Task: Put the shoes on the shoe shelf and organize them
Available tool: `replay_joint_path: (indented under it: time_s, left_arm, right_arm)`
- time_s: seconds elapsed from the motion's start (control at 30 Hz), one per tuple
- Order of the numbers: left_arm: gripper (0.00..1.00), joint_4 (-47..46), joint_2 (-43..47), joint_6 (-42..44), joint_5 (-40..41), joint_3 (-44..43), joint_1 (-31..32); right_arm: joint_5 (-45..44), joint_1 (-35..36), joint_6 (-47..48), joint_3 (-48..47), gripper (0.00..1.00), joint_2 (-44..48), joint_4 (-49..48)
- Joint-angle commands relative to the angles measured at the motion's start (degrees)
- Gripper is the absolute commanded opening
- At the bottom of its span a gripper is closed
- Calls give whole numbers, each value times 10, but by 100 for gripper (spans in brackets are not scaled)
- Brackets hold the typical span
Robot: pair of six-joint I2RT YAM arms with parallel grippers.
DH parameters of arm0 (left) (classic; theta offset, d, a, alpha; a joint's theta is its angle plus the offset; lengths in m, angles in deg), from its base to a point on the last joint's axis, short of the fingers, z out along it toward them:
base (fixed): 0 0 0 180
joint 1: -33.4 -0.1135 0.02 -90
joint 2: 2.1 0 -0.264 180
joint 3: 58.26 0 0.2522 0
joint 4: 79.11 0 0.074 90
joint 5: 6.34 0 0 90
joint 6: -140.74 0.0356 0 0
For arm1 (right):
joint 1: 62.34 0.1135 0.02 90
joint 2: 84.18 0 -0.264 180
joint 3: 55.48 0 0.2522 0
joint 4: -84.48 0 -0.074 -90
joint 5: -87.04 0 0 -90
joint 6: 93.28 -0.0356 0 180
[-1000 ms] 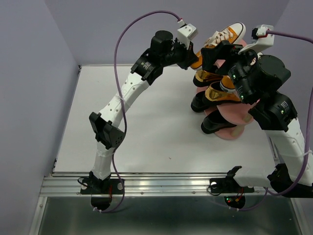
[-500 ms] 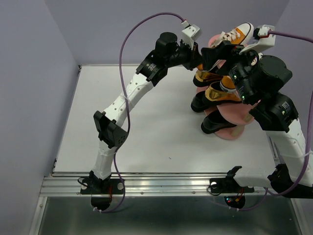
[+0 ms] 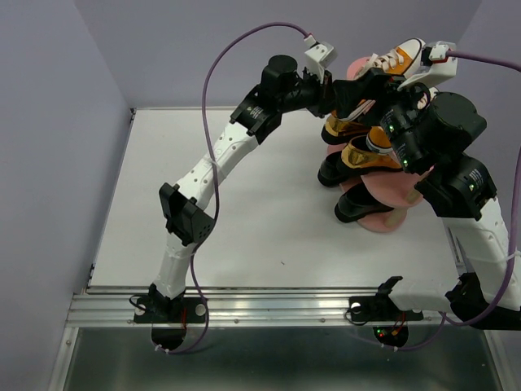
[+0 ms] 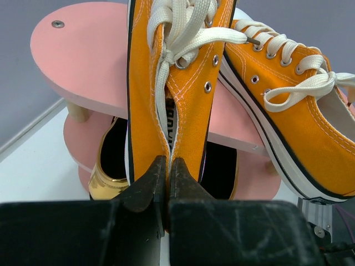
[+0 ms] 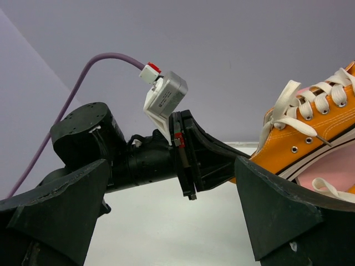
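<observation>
- Top external view: over the last second the left arm has shifted slightly to the right, with the left claw (image 3: 340, 91) staying close to the shoe shelf's top board in the upper right of the frame.
- The held orange sneaker (image 4: 172, 83) is at the level where its partner already sits. By my reading this is the last approach before set-down, not the release itself.
- The left wrist view shows the left claw pinched shut on the back collar of that sneaker. The shoe hangs away from the claw, filling the upper middle of the frame, with the laces facing the camera.
- The second orange sneaker (image 4: 294, 111) lies just to its right on the pink top board, the two sides close together (whether they actually touch I cannot tell).
- In the same view, bare board shows at the upper left, so there appears to be room beside the partner.
- Lower boards are already filled: gold loafers (image 3: 342, 126) on one, black dress shoes (image 3: 358, 208) beneath, none left out on the worktop (image 3: 244, 204).
- In the right wrist view the right claw (image 5: 172, 166) is spread wide and holds nothing, facing the left wrist, with the second sneaker at the right edge of its frame.
</observation>
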Motion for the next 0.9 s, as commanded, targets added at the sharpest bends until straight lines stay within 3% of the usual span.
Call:
replay_joint_path:
  time_s: [0.0,0.13,0.47,0.63,0.73,0.77,0.87]
  left_arm:
    - [0,-102,9,-24,-26,-50,2]
    - [0,-102,10,-30,-21,-46,2]
    - [54,-103,20,-39,-20,-45,2]
    - [59,-104,25,-42,-21,-44,2]
    - [71,-104,31,-41,-15,-41,2]
    - [80,-104,36,-39,-14,-39,2]
    - [83,-104,43,-36,-4,-32,2]
  right_arm:
    - [9,1,-5,-8,100,12,-11]
    - [10,1,-6,-8,100,15,-10]
    - [17,1,-8,-6,100,20,-10]
    - [17,1,-9,-4,100,21,-10]
    - [17,1,-10,-1,100,21,-9]
    - [15,1,-9,1,100,20,-10]
    - [11,1,-8,1,100,17,-7]
